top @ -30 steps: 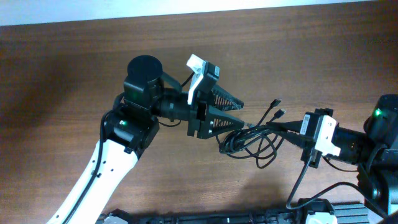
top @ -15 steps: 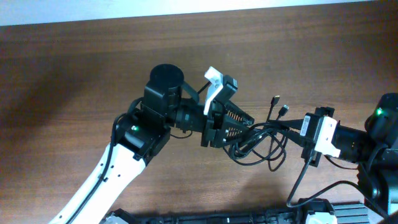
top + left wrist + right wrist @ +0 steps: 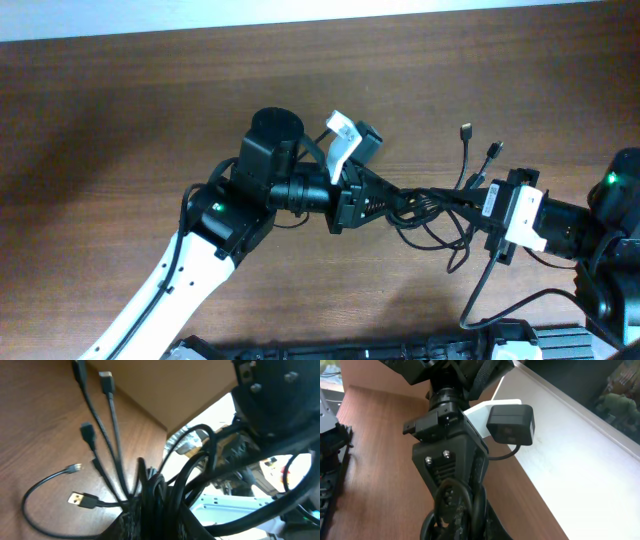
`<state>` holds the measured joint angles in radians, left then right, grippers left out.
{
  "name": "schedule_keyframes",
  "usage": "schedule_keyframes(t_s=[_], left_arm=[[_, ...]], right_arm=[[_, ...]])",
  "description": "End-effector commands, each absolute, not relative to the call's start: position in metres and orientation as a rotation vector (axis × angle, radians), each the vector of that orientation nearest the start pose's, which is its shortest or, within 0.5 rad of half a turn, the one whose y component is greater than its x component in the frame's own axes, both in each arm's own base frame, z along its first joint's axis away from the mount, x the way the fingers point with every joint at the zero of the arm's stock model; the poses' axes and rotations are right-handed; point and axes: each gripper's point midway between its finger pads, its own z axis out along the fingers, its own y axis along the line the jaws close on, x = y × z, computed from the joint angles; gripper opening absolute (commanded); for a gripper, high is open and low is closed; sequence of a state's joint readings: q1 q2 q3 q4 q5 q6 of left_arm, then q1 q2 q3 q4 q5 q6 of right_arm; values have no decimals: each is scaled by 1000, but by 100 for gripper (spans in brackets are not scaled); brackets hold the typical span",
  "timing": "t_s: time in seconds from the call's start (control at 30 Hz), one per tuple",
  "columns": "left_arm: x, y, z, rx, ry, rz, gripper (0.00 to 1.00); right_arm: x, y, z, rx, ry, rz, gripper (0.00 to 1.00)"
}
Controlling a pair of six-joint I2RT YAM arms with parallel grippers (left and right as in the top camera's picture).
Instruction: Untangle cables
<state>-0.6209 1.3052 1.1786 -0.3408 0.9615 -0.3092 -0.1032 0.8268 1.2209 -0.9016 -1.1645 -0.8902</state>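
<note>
Step in hand, as judged: grasping the tangle. The cables [image 3: 432,207] spanned between both arms over the wood-grain table [image 3: 150,90]. The left end effector [image 3: 392,205] was still closing on the bundle, and the right end effector [image 3: 476,203] was clamped on the same bundle. The cords were thin, black, smooth and looped, and small plug ends [image 3: 466,130] fanned free. The next move would call for a slow, gentle separation, then isolating one loop.

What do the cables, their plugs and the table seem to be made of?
The cables look sheathed in soft plastic or rubber: smooth, black, slightly glossy, bending in loops. One plug has a shiny, metal-looking shell. The table looks like wood or wood-pattern laminate, brown with grain lines; I cannot tell which.
</note>
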Motion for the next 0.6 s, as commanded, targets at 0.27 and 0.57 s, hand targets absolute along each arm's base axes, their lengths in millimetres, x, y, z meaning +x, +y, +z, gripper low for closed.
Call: schedule_keyframes(t_s=[0.27, 0.57], left_arm=[[224, -326, 329, 952, 1858, -1466, 0], [208, -332, 386, 1120, 1470, -1537, 0]], right_arm=[[172, 144, 401, -1237, 1250, 544, 4], [170, 144, 397, -1230, 1276, 567, 4]])
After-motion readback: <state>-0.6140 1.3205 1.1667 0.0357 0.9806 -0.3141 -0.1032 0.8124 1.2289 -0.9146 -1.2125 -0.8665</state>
